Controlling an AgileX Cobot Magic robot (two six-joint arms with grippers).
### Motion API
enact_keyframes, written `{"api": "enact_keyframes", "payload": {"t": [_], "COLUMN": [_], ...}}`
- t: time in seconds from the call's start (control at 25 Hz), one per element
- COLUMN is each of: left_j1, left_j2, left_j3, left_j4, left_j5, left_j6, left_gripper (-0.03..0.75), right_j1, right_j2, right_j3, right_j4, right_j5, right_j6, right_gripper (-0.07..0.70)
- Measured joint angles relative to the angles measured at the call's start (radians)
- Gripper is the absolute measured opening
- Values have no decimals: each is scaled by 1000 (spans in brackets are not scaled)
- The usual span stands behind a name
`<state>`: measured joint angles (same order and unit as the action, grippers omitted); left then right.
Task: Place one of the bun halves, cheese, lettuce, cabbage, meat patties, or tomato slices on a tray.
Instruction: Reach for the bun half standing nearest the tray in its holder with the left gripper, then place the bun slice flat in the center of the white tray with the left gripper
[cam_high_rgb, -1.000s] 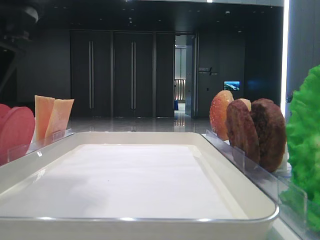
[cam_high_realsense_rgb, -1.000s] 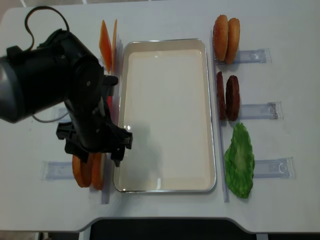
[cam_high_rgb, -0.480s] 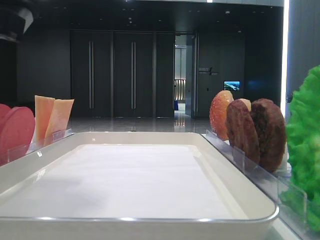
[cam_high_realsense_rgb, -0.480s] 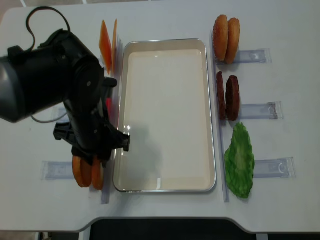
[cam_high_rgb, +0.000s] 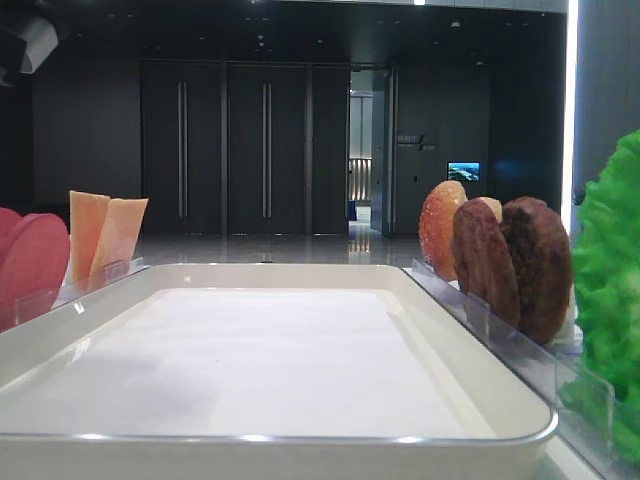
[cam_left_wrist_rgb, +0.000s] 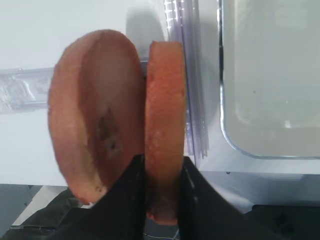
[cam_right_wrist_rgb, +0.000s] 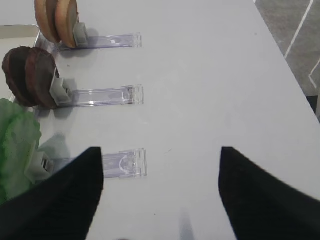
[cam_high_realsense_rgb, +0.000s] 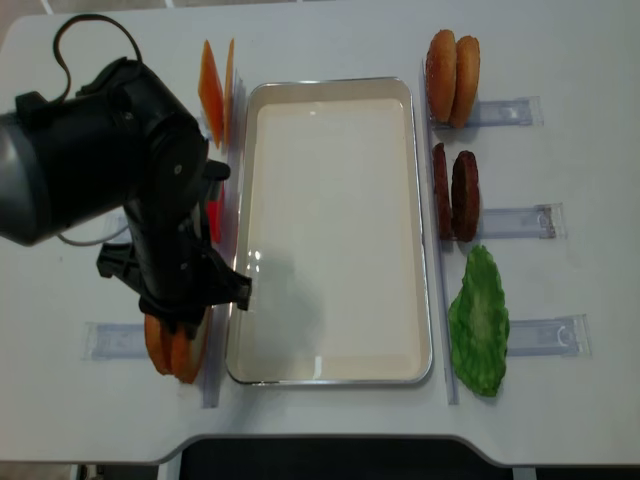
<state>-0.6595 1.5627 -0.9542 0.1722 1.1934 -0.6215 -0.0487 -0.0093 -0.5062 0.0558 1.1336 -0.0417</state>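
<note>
Tray (cam_high_realsense_rgb: 330, 230): nothing on it; no ingredient delivered yet.
Done: left gripper (cam_left_wrist_rgb: 162, 192) has its jaws clamped on the bun half (cam_left_wrist_rgb: 165, 150) nearest the tray.
Bun location: upright on edge in its clear holder (cam_left_wrist_rgb: 187, 100) on the worktop (cam_high_realsense_rgb: 560, 420), just beside the tray's near-left corner, touching the second bun half (cam_left_wrist_rgb: 95, 140).
Left to do: lift, carry over the rim, release.
Left arm (cam_high_realsense_rgb: 120, 190): bent over the left row, wrist pointing down.
Right gripper (cam_right_wrist_rgb: 160, 195): jaws apart, holding nothing, hovering above bare worktop, right of the lettuce (cam_right_wrist_rgb: 17, 145).
</note>
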Motion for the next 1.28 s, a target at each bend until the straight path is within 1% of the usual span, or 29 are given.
{"api": "enact_keyframes", "payload": {"t": [0.36,0.68,0.92,1.16,1.28], "left_j1": [0,0,0,0,34], "left_j2": [-17,-80,-140,-168,-186], "left_j3": [-21,-24,-24,-25,-43], "left_j4": [-19,-92,-155,-172,-179], "left_j5": [6,21,20,20,23], "left_j6": [4,21,26,27,32], "left_gripper": [129,129,126,126,126], "right_j1": [0,0,0,0,0], "right_j2": [0,0,0,0,0], "right_j3": [0,0,0,0,0], "right_j4": [0,0,0,0,0], "right_j5": [0,0,0,0,0], "right_j6": [0,0,0,0,0], "right_gripper": [468,468,468,468,468]}}
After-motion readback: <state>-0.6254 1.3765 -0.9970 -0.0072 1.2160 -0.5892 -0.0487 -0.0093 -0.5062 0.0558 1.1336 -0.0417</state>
